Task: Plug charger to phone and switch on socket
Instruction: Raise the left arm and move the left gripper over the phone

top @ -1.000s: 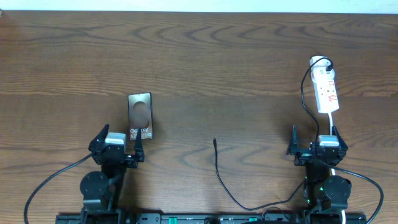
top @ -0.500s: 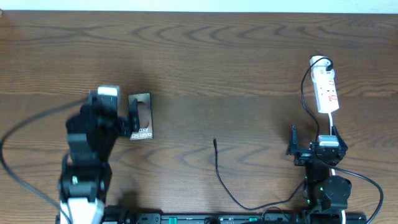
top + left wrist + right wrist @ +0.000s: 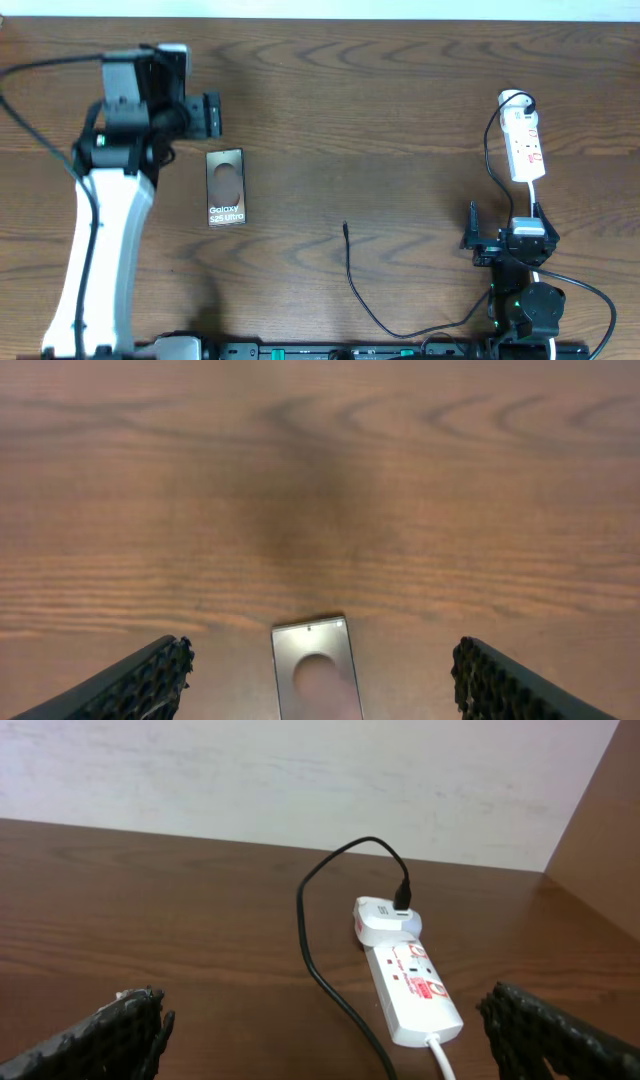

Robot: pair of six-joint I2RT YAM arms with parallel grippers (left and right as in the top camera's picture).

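Just beyond the phone's [image 3: 226, 187] far end: left gripper [image 3: 207, 114], jaws released, empty. Right of the phone: charger [image 3: 351, 272], right gripper [image 3: 506, 230] likewise released, socket [image 3: 524, 145].

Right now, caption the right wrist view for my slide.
White socket on the table, charger cable plugged in at its far end, framed by the open right tool.

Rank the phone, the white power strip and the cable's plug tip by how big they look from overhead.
Largest, too close to rank: the phone and the power strip, the strip somewhat longer, the phone slightly wider.
Smallest by far: the plug tip.
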